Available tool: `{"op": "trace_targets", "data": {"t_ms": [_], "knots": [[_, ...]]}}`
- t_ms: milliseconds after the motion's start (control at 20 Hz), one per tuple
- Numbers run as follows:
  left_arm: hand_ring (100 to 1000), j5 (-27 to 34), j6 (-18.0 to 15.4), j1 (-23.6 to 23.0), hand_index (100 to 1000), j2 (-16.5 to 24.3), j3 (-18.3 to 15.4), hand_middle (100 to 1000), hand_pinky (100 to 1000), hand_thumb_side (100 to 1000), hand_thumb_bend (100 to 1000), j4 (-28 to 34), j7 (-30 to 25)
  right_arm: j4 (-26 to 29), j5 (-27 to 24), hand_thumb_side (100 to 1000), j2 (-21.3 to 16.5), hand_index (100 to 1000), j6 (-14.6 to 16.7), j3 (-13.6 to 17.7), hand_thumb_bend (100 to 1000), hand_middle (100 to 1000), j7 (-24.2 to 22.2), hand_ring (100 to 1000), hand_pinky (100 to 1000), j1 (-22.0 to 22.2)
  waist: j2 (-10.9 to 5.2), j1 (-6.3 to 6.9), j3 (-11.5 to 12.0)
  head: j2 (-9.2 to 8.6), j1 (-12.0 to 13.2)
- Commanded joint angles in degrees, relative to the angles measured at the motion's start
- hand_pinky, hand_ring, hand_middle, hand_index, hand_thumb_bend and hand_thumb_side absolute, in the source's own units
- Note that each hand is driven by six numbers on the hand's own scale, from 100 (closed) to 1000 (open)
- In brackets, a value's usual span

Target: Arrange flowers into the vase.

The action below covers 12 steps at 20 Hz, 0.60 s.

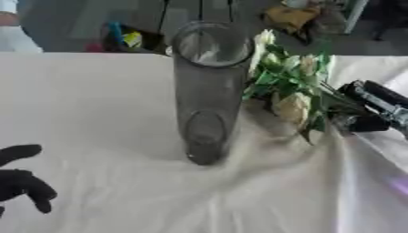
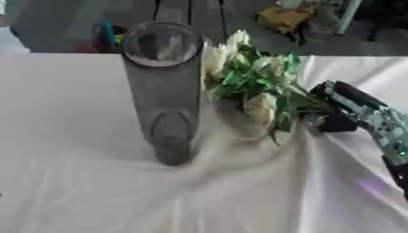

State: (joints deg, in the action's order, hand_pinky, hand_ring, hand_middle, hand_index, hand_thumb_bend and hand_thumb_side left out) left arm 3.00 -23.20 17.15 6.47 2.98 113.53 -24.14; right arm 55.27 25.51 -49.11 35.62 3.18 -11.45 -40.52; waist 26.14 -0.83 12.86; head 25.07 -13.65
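A tall smoky grey glass vase (image 1: 207, 95) stands upright on the white cloth near the middle, with nothing inside. Just right of it, a bunch of pale cream flowers (image 2: 248, 75) with green leaves hangs above the cloth, blooms leaning toward the vase's rim. My right hand (image 2: 341, 117) comes in from the right edge, curled round the stems at the bunch's lower end. My left hand (image 1: 22, 182) sits low at the left edge of the left eye view, fingers loosely bent and holding nothing.
The white cloth (image 1: 104, 118) is wrinkled in front of the vase and drapes down at the right. Beyond the table's far edge lie colourful items (image 1: 119, 38) and a yellow-brown object (image 1: 291, 16) on the floor.
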Motion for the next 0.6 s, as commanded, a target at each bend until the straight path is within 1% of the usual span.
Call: {"op": "trace_targets", "data": {"t_ms": [50, 100, 150, 200, 250, 400, 600], "knots": [[554, -0.10, -0.06, 0.49, 769, 0.29, 0.53, 824, 409, 1000, 100, 1.06, -0.35, 1.04, -1.91, 620, -1.62, 121, -0.66, 0.70, 100, 100, 1.79, 494, 100, -0.49, -0.38, -0.16, 0.04, -0.68, 0.07], [554, -0.09, -0.07, 0.51, 770, 0.29, 0.52, 825, 409, 1000, 100, 1.06, -0.38, 1.12, -2.23, 664, -1.65, 111, -0.85, 0.72, 100, 100, 2.34, 489, 100, -0.44, -0.39, -0.16, 0.07, -0.70, 0.07], [554, -0.08, -0.08, 0.52, 770, 0.29, 0.50, 825, 409, 1000, 100, 1.06, -0.38, 1.20, -2.56, 664, -1.66, 111, -0.97, 0.73, 100, 100, 2.83, 489, 100, -0.38, -0.41, -0.15, 0.10, -0.71, 0.09], [554, -0.07, -0.09, 0.53, 770, 0.29, 0.48, 825, 409, 1000, 100, 1.06, -0.38, 1.38, -3.08, 813, -1.65, 100, -0.97, 0.84, 100, 100, 3.49, 488, 100, -0.37, -0.43, -0.15, 0.13, -0.71, 0.12], [554, -0.08, -0.10, 0.52, 769, 0.29, 0.47, 825, 409, 998, 100, 1.06, -0.40, 1.55, -3.70, 774, -1.66, 100, -0.93, 0.97, 100, 100, 4.21, 480, 100, -0.36, -0.46, -0.14, 0.16, -0.69, 0.14], [554, -0.14, -0.06, 0.50, 769, 0.29, 0.47, 825, 409, 998, 100, 1.06, -0.54, 2.12, -6.17, 727, -1.76, 100, -0.56, 1.27, 100, 100, 6.66, 480, 100, -0.36, -0.54, -0.15, 0.16, -0.63, 0.15], [555, -0.21, 0.04, 0.48, 768, 0.32, 0.46, 826, 408, 998, 100, 1.06, -0.69, 3.12, -9.80, 718, -2.30, 100, -0.72, 1.65, 100, 100, 9.65, 479, 100, -0.22, -0.62, -0.16, -0.10, -0.49, 0.22]]}}
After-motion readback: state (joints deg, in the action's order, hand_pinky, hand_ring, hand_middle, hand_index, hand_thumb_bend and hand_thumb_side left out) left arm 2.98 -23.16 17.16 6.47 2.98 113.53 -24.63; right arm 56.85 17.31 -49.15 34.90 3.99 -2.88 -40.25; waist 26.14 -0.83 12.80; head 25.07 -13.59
